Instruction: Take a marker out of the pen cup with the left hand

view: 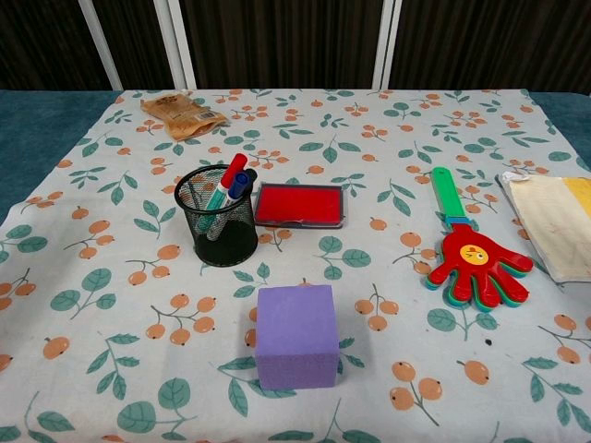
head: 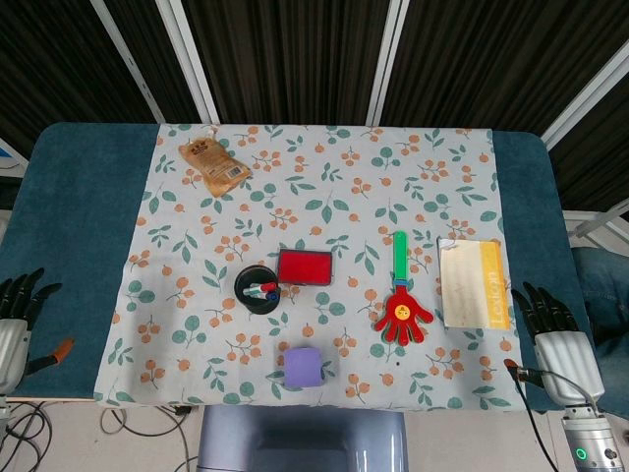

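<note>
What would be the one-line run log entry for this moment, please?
stage: not started | left hand: open, at table edge | right hand: open | black mesh pen cup: upright, red and blue markers inside

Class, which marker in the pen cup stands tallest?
The red-capped marker: its cap rises above the blue-capped marker beside it in the pen cup.

The dark teal surface [head: 84,211] carries a white cloth printed with leaves and orange berries [head: 324,187]. On the cloth: black mesh pen cup [view: 217,231], red ink pad [view: 299,204], purple foam cube [view: 295,334], red hand-shaped clapper [view: 476,263], brown snack packet [head: 215,165], cream-and-yellow booklet [head: 474,282].
</note>
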